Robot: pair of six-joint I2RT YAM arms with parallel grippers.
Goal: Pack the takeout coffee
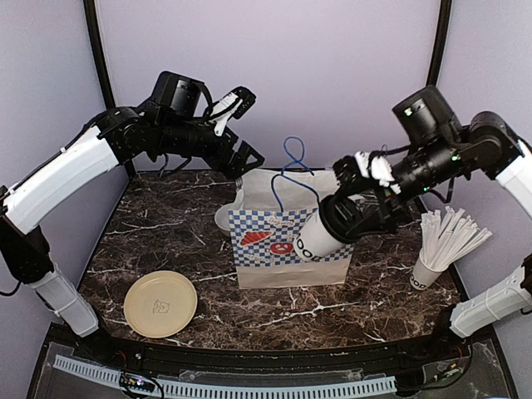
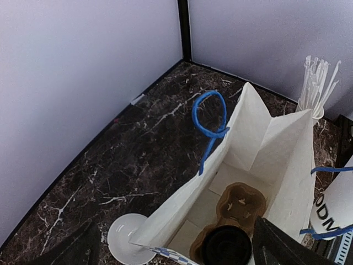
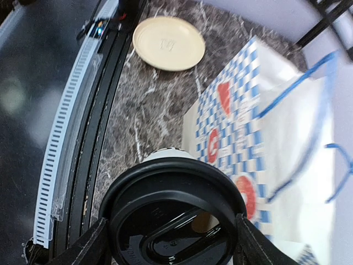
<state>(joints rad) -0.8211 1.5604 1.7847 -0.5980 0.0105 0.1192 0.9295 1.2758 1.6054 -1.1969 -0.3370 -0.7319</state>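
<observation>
A takeout coffee cup (image 1: 314, 242), white with a black lid (image 3: 174, 215), hangs tilted in front of the checkered paper bag (image 1: 287, 249). My right gripper (image 1: 339, 221) is shut on its lid, one finger on each side. In the left wrist view, the open bag (image 2: 259, 149) holds a brown cup carrier (image 2: 245, 201). A second lidded takeout coffee (image 2: 226, 245) stands in the carrier's near slot, and the other slot is bare. My left gripper (image 1: 243, 155) hovers open above the bag's back left corner, holding nothing.
A white cup bristling with sticks (image 1: 436, 258) stands right of the bag. A low white bowl (image 1: 224, 218) sits against the bag's back left side. A tan plate (image 1: 160, 304) lies at the front left. Blue handles (image 1: 293, 158) stick up from the bag.
</observation>
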